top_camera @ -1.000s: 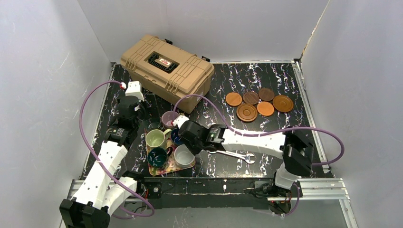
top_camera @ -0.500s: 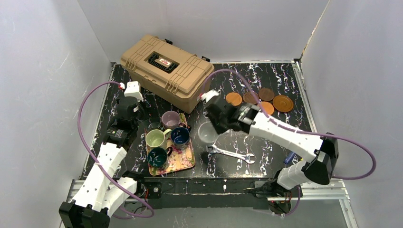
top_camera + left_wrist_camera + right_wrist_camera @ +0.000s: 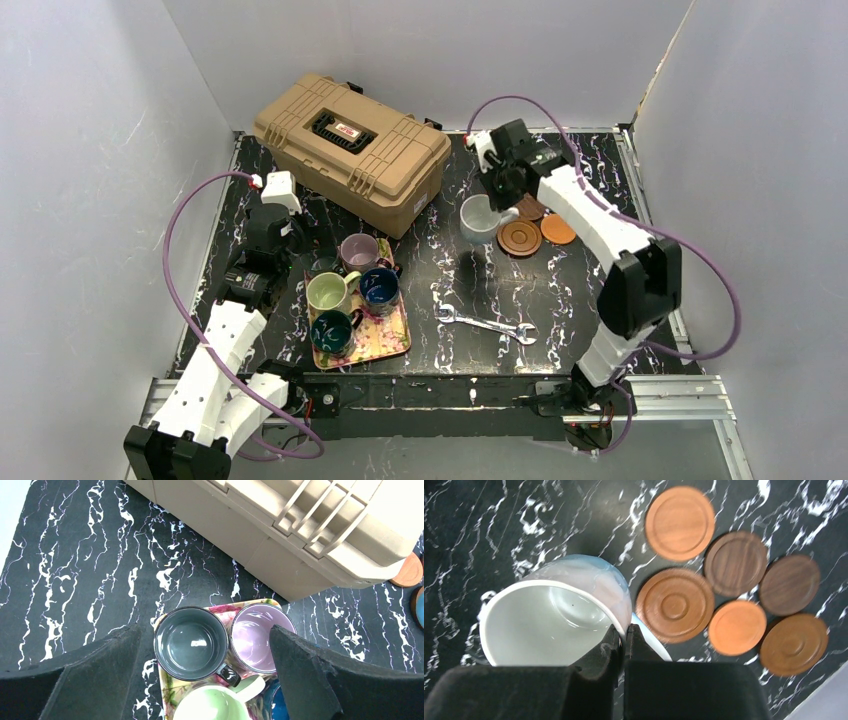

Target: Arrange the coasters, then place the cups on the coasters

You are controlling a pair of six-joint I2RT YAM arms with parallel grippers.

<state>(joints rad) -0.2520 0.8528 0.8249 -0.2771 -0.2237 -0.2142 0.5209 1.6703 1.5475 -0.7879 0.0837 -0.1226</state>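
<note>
On the surface [image 3: 470, 290] I saw the floral tray [image 3: 385, 340] holding five cups [image 3: 328, 292] under my wide-spread left hand [image 3: 204, 630], six grouped coasters [image 3: 675, 605] all bare, and the white cup [image 3: 554, 615], rim pinched in my right hand [image 3: 625, 630], just beside them.

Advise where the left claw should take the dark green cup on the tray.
I'd pinch its left rim wall from straight above: the dark green cup stands upright and open, the mauve cup crowds its right side, and its handle points toward the pale green cup.
</note>
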